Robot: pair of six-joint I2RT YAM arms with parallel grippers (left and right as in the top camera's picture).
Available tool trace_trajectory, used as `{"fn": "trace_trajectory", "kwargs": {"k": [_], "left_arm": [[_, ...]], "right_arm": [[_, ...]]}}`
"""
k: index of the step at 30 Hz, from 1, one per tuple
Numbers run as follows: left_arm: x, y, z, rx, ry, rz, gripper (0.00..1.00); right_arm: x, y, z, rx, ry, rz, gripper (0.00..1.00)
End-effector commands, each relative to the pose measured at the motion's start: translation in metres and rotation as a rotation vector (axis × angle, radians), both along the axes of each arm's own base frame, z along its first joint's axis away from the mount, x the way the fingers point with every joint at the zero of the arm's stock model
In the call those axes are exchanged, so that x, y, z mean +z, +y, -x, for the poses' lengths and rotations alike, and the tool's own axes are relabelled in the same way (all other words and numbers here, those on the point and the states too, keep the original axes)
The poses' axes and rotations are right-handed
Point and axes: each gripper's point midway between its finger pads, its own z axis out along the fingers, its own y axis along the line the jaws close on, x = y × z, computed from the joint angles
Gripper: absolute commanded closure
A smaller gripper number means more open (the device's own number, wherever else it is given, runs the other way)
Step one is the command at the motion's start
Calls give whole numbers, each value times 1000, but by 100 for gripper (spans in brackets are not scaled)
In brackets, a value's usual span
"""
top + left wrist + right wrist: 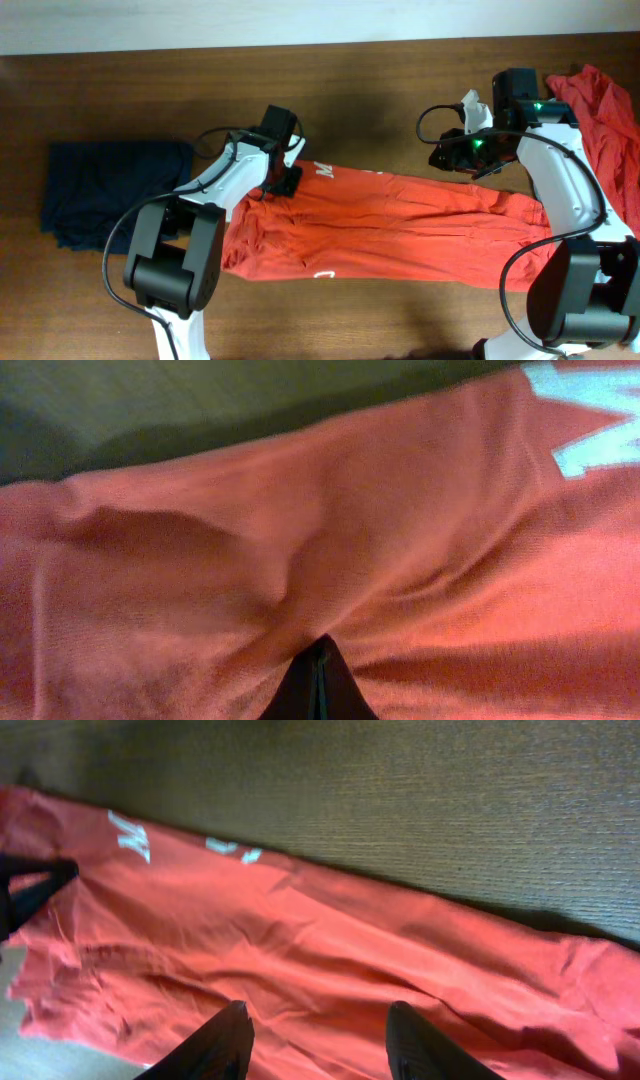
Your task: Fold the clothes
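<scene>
An orange-red garment (pixel 400 225) with white lettering lies spread lengthwise across the middle of the table. My left gripper (pixel 277 184) is at its far left edge. In the left wrist view the fingers (pixel 320 655) are pressed together with the cloth (pixel 300 540) creasing toward their tip, so the gripper is shut on the garment. My right gripper (pixel 450 157) hovers over the garment's far edge, right of centre. In the right wrist view its fingers (pixel 318 1020) are spread apart and empty above the cloth (pixel 330 950).
A folded navy garment (pixel 110 190) lies at the table's left side. More red clothing (pixel 612 120) is heaped at the far right edge. Bare wooden table (pixel 350 100) runs along the far side of the garment.
</scene>
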Motion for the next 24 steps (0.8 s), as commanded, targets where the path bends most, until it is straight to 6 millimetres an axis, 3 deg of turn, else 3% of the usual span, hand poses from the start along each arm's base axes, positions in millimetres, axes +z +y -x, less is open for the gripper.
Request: {"fn": "trace_trajectory", "kwargs": {"k": [1, 5, 11, 14, 20, 22, 24], "left_arm": [[-67, 61, 5, 194, 89, -134, 100], [-66, 96, -13, 342, 59, -93, 100], [-59, 123, -29, 414, 31, -57, 100], [-58, 120, -30, 408, 32, -50, 99], [-58, 105, -29, 376, 31, -50, 99], [-58, 101, -28, 366, 32, -50, 99], [-58, 99, -27, 360, 33, -51, 99]], "right_arm": [[17, 3, -4, 15, -53, -5, 51], [17, 2, -4, 15, -53, -4, 51], [11, -11, -4, -46, -28, 66, 45], [2, -25, 4, -109, 31, 138, 44], [-29, -28, 20, -103, 152, 164, 44], [-46, -44, 26, -116, 202, 251, 28], [-55, -59, 28, -150, 235, 335, 23]]}}
